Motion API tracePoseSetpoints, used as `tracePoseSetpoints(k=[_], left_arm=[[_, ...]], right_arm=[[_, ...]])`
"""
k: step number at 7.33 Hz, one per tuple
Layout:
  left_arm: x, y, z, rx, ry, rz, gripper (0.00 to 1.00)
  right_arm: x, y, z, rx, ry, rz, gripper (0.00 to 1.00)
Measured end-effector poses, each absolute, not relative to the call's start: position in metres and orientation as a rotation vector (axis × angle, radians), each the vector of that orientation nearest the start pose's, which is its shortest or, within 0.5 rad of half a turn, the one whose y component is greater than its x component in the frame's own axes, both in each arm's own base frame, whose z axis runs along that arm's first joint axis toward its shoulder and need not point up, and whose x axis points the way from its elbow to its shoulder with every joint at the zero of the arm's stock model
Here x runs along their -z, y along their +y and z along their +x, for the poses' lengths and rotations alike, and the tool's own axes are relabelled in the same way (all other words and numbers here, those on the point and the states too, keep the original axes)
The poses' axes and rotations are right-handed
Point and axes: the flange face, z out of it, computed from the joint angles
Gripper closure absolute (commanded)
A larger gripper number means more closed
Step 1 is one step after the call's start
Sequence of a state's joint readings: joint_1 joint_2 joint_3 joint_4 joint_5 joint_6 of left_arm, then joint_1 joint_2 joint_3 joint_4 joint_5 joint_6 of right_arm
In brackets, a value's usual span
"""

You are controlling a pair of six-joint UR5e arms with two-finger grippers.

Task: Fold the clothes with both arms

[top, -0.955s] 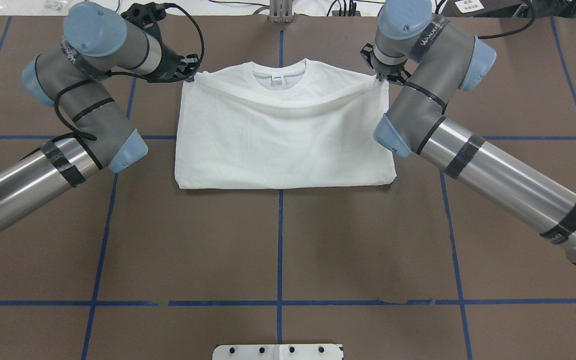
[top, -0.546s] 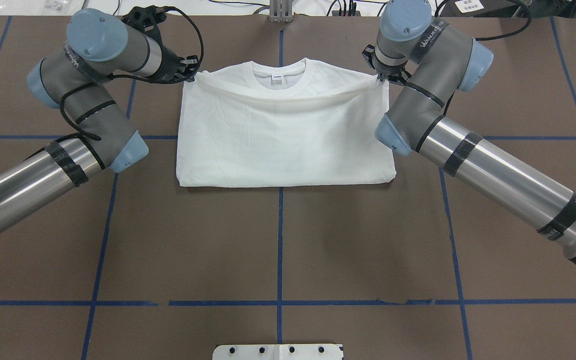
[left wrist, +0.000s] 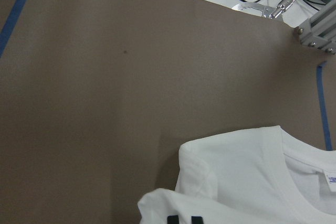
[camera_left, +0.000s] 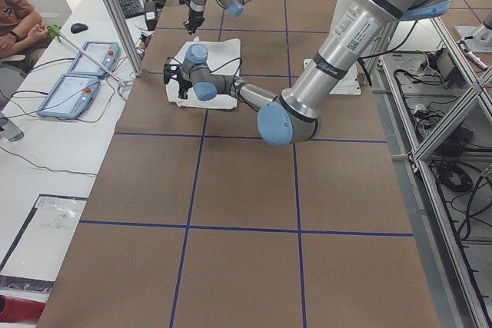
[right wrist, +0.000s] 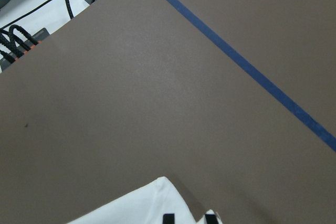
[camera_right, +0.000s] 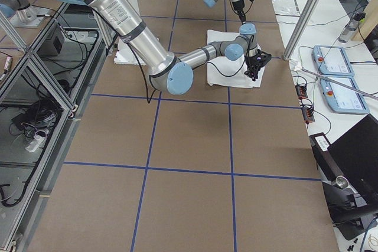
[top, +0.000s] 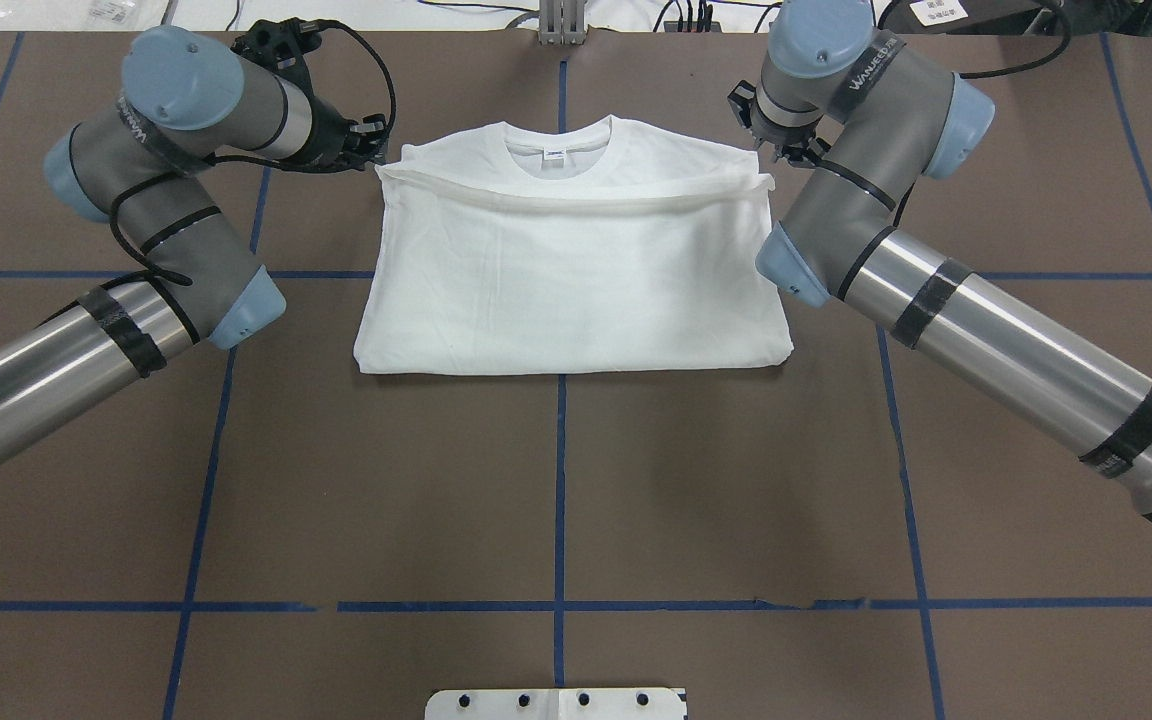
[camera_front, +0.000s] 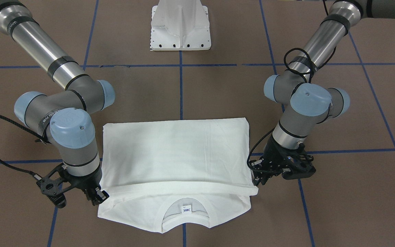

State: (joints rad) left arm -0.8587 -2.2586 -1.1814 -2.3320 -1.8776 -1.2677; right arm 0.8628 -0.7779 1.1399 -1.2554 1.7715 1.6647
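Observation:
The white T-shirt (top: 566,270) lies folded on the brown table, collar (top: 566,150) at the far side. Its lower part is folded up, the hem edge (top: 576,200) lying straight just below the collar. The printed text is hidden. My left gripper (top: 368,140) is open beside the hem's left corner, apart from the cloth; in the left wrist view its fingertips (left wrist: 169,220) hover over the shirt corner (left wrist: 157,205). My right gripper (top: 779,152) is open just beyond the hem's right corner; the right wrist view shows the fingertips (right wrist: 168,217) apart, over the corner (right wrist: 152,198).
The white pedestal base (camera_front: 180,31) stands at the robot's side of the table. Blue tape lines (top: 560,480) cross the brown table. Cables and operator consoles (camera_left: 77,74) lie beyond the far table edge.
Both grippers have let go of the hem corners and moved slightly down. The hem, which sagged between them, now lies flat and straight on the shirt.

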Motion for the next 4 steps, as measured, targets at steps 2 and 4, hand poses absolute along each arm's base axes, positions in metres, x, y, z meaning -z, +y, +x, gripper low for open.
tracePoseSetpoints(k=[2, 4], left_arm=[[-0.34, -0.658, 0.423, 0.345, 1.03, 0.349, 0.46], [-0.339, -0.658, 0.42, 0.344, 1.033, 0.353, 0.46]], right_arm=[[-0.346, -0.645, -0.419, -0.834, -0.787, 0.036, 0.29], [-0.356, -0.564, -0.413, -0.883, -0.847, -0.044, 0.21]])
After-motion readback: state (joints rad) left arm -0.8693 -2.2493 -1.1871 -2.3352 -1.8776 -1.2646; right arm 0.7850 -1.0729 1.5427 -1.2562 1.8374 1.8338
